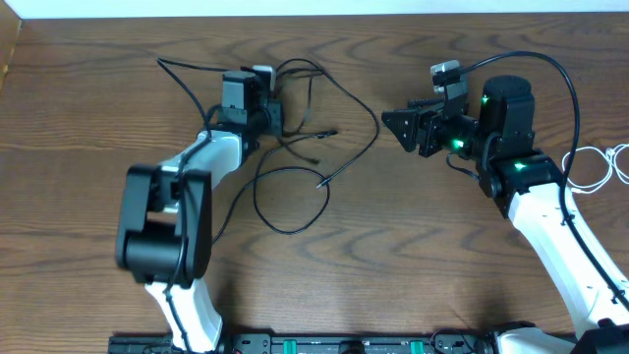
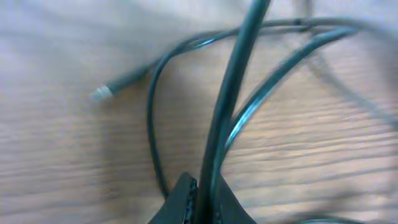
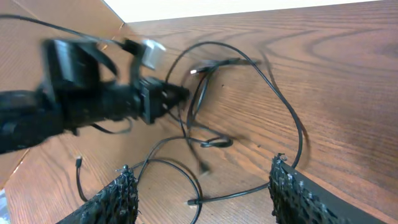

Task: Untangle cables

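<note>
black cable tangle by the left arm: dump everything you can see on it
Thin black cables, glossy and rubbery-looking, lie in loose overlapping loops on the brown wooden table, left of centre. Several loose ends show; one near the left gripper carries a slim dark plug with a pale tip. That gripper is shut on one strand, which runs straight out from its fingers and crosses two others. The right gripper is open and holds none of it.

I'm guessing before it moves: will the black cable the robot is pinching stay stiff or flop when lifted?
Probably floppy: the black cable is thin and lies in loose loops. It may drag other strands along, since they cross it near the left gripper.
</note>
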### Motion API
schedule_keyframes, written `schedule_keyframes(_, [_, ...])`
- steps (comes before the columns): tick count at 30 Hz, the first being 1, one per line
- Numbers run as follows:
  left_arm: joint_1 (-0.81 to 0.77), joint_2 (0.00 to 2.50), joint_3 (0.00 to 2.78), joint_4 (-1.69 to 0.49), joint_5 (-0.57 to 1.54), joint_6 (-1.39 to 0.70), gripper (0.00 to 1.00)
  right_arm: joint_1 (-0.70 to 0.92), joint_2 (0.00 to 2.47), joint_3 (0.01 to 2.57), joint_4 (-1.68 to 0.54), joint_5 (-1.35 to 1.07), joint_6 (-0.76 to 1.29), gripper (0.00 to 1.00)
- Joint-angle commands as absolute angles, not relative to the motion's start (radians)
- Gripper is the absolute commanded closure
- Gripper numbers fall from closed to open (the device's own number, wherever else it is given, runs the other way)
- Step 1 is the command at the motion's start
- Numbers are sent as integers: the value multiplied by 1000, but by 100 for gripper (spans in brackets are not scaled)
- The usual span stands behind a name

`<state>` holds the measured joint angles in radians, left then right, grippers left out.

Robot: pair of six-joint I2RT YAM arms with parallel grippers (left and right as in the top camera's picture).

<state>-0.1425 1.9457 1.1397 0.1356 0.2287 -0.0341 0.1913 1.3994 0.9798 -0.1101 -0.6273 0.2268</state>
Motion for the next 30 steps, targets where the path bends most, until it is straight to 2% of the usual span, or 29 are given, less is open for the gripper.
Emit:
schedule_keyframes(1, [-142,1747,1149,112,243,-57,93,198,1399,985,-109,-619,233,36])
schedule_keyframes(10, [-142,1334,1149,-46,242,-56,92,198,1399,985,-108,-620,318,36])
schedule_keyframes(17, [-142,1057,1149,-80,242,-40,93,198,1399,985,-104,-648,345,36])
schedule_keyframes(24, [-142,1031,1148,-233,150,49,92,198,1399,985,-105,-661,344,36])
schedule_keyframes(25, [-142,1051,1148,-248,129,49,87,198,1399,985,-105,-661,344,36])
schedule_keyframes(26, [-142,1106,1148,-262,110,49,64,198,1399,985,-105,-661,344,35])
schedule_keyframes(28, [-142,1199,1148,-262,111,49,37,198,1399,985,-105,-661,344,35])
schedule_keyframes(30, [-142,1274,1148,-262,111,49,29,198,1399,985,-106,-661,344,35])
